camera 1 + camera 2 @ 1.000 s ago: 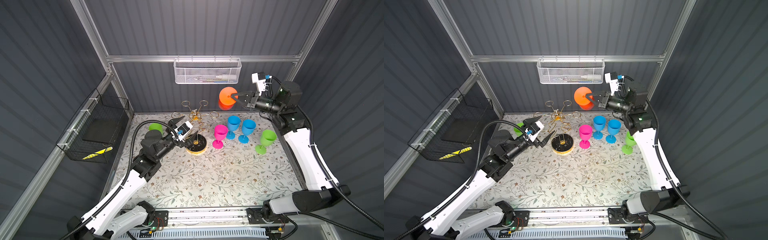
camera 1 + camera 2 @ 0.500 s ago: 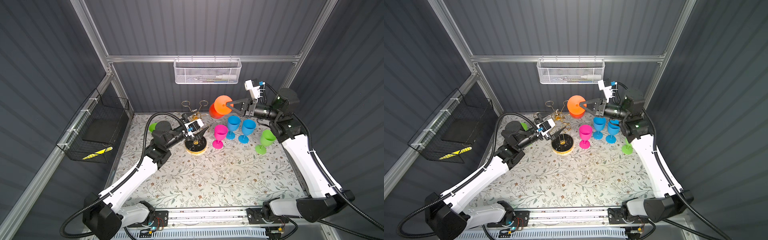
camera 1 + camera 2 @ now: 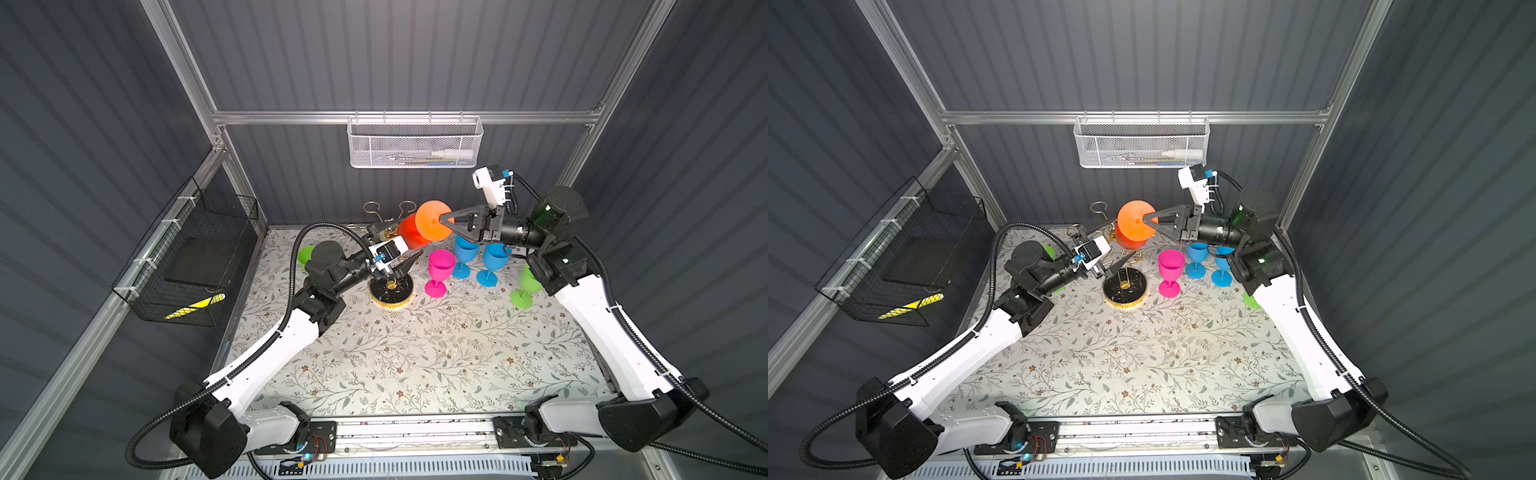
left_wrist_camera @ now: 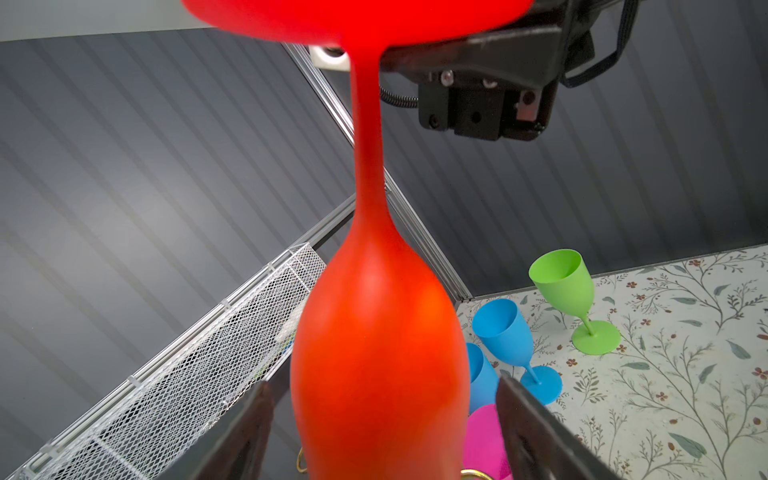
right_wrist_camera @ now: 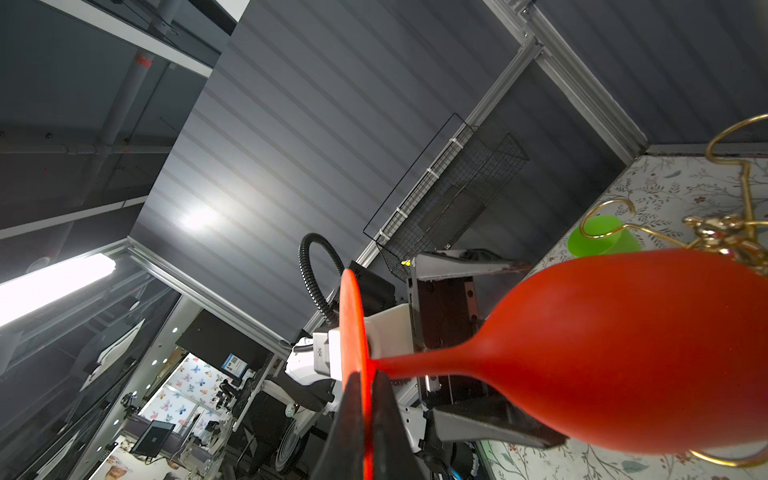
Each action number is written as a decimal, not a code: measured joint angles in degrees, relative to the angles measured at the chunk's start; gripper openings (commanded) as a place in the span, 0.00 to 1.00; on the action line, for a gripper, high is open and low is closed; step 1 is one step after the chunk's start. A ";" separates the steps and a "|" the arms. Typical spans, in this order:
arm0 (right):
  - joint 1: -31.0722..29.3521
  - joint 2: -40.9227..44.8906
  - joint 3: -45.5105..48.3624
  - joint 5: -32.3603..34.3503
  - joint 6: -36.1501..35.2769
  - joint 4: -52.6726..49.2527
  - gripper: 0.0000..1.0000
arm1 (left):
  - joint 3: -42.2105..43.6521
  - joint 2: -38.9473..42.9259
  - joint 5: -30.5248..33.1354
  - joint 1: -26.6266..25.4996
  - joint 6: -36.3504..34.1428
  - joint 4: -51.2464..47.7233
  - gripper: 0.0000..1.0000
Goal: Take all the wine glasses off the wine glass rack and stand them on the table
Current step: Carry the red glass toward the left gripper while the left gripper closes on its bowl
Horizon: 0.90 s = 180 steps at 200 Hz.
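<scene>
Right pincer grips wine glass by its foot.

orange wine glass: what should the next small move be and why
Probably close the left gripper on the bowl: its open fingers flank the orange wine glass without touching, while the right gripper pinches only the thin foot, a weak hold for setting it down.
</scene>
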<state>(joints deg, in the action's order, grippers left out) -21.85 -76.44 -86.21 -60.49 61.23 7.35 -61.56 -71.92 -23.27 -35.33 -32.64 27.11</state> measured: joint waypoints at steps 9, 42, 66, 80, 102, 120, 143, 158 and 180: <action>-0.26 0.00 0.31 -0.22 0.96 1.25 0.00 | 0.00 0.00 -0.02 0.00 0.26 0.22 0.86; -0.94 0.07 0.59 -1.07 3.28 4.15 0.00 | 0.00 -0.52 -0.02 0.00 0.76 1.31 0.86; -1.25 0.11 0.76 -1.20 4.02 4.68 0.00 | 0.00 -1.40 0.04 0.00 1.01 1.84 0.86; -1.33 0.11 0.79 -1.25 4.33 4.68 0.00 | 0.00 -1.88 0.09 0.02 1.46 2.38 0.82; -1.46 0.13 0.83 -1.25 4.39 4.72 0.00 | 0.00 -2.10 0.07 0.02 1.86 2.58 0.75; -1.46 0.24 0.83 -1.22 4.44 4.70 0.00 | 0.00 -2.10 0.07 0.00 2.05 2.71 0.72; -1.51 0.44 0.85 -1.20 4.55 4.70 0.00 | 0.00 -2.10 0.04 0.00 2.05 3.04 0.71; -1.57 0.68 1.07 -1.09 4.55 4.68 0.00 | 0.00 -2.10 0.04 0.00 2.05 3.13 0.71; -1.90 0.85 1.14 -0.92 4.55 4.72 0.00 | 0.00 -2.10 -0.17 0.00 2.23 3.37 0.80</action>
<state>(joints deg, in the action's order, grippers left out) -23.75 -75.59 -85.08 -61.41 65.78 12.08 -61.56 -74.02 -23.44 -35.33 -30.41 30.48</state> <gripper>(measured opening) 0.055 0.758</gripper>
